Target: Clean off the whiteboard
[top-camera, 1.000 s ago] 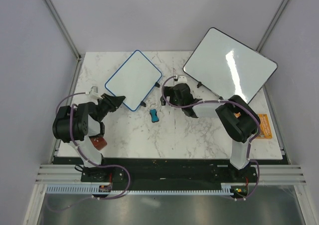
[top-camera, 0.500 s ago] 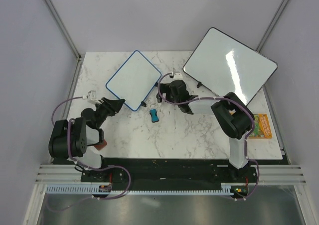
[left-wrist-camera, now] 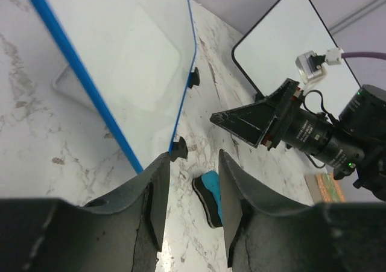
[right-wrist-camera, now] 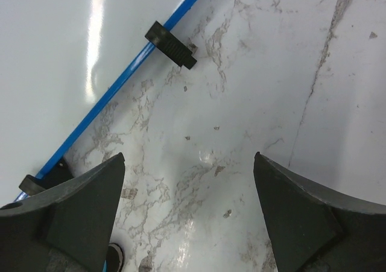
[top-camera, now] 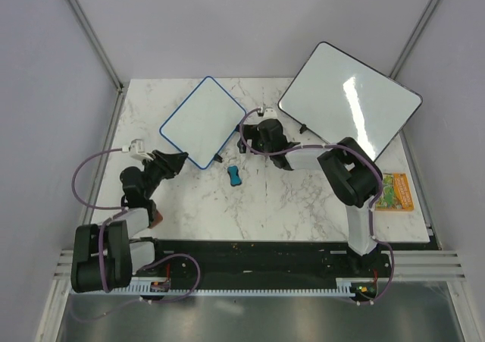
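The whiteboard [top-camera: 201, 120], blue-rimmed with small black feet, lies at the back left of the marble table, and its face looks clean. My left gripper [top-camera: 177, 160] sits just off the board's near left edge. In the left wrist view the left gripper [left-wrist-camera: 193, 157] is open with nothing between its fingers, and the whiteboard [left-wrist-camera: 120, 49] fills the upper left. A blue-and-black eraser [top-camera: 235, 176] lies on the table right of that gripper, and the eraser [left-wrist-camera: 212, 198] shows beyond the gap. My right gripper [top-camera: 245, 140] stands wide open by the board's right edge. The right wrist view has the right gripper [right-wrist-camera: 188, 160] over bare marble.
A larger black-rimmed whiteboard [top-camera: 350, 98] leans at the back right. An orange and green packet [top-camera: 394, 192] lies near the table's right edge. A small reddish-brown thing [top-camera: 154, 218] sits by the left arm at the near left edge.
The left arm's elbow has swung back toward the near left corner while its gripper stayed by the board. The right gripper has moved a little farther back along the board's right edge.
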Controlling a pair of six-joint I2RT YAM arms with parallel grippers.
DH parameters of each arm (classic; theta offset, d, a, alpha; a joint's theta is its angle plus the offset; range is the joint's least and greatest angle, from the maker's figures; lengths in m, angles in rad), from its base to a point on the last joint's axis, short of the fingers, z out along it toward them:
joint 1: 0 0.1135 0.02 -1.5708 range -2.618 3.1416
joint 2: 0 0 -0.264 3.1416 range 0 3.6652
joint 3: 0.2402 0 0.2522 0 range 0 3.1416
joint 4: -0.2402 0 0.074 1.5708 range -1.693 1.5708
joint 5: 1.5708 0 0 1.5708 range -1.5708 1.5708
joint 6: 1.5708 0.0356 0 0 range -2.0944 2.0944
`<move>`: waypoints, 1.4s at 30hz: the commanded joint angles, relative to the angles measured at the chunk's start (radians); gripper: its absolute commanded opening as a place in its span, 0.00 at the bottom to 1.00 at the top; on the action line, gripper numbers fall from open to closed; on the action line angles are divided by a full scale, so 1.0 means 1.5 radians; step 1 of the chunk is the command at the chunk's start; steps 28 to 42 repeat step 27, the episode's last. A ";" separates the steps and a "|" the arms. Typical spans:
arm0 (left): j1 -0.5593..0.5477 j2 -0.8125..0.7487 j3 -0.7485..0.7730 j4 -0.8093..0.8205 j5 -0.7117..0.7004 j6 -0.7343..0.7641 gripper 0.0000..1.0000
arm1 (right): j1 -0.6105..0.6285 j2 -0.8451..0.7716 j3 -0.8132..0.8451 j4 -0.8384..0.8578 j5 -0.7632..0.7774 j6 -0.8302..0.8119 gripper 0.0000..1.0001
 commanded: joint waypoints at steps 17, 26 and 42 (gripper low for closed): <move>-0.275 -0.159 0.188 -0.450 0.047 0.241 0.99 | -0.001 -0.650 -0.290 -0.228 0.226 -0.047 0.98; -0.276 -0.350 0.141 -0.500 -0.029 0.262 0.99 | -0.001 -0.905 -0.393 -0.349 0.400 -0.048 0.98; -0.276 -0.360 0.142 -0.507 -0.039 0.263 0.99 | -0.001 -0.912 -0.410 -0.349 0.414 -0.043 0.98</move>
